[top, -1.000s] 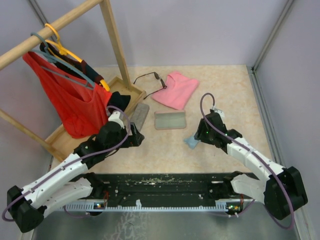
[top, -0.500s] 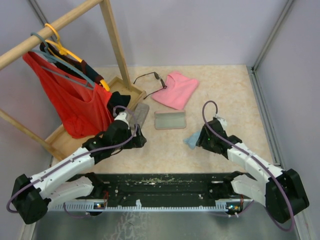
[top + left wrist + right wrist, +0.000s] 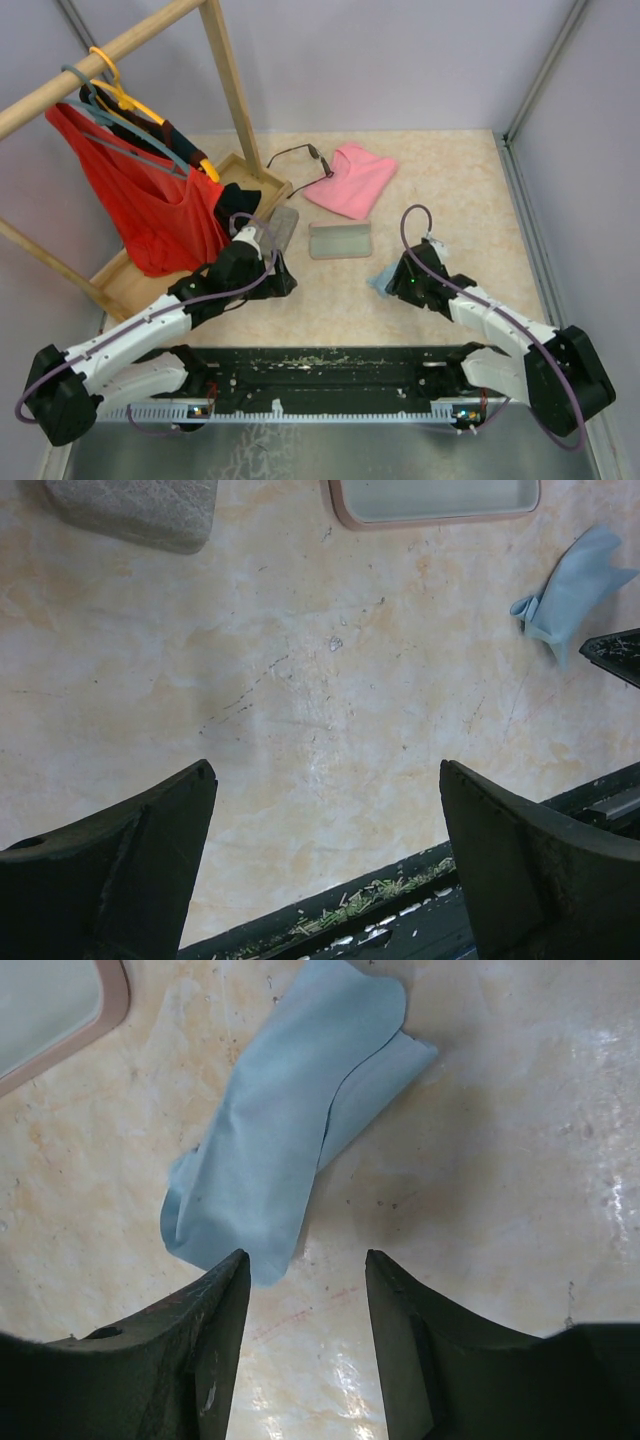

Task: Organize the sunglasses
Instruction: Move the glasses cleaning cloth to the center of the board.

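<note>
Hovering low over the table (image 3: 455, 190), my left claw (image 3: 325, 775) stands wide, with nothing between its fingers and bare top beneath. My right claw (image 3: 305, 1257) is parted more narrowly and also grips nothing. The blue cloth (image 3: 290, 1130) lies just ahead, its near corner by one fingertip.

One pair of sunglasses (image 3: 300, 157) sits far back, just beside the pink cloth (image 3: 352, 178) and near the rack (image 3: 225, 70) foot, well apart from both claws.

Room: bare table lies between my two claws and stretches from my right claw to the right wall. On the left, the rack's base and the red shirt (image 3: 140, 200) crowd my left arm. The black rail (image 3: 330, 365) marks the near edge behind both wrists.

Only the top view shows the sunglasses, rack and shirt. My left wrist view shows the end of the grey case (image 3: 135, 510), the near rim of the open case (image 3: 435, 520), and my right claw's tip beside the cloth. My right wrist view shows the cloth's folds and one corner of the open case.
</note>
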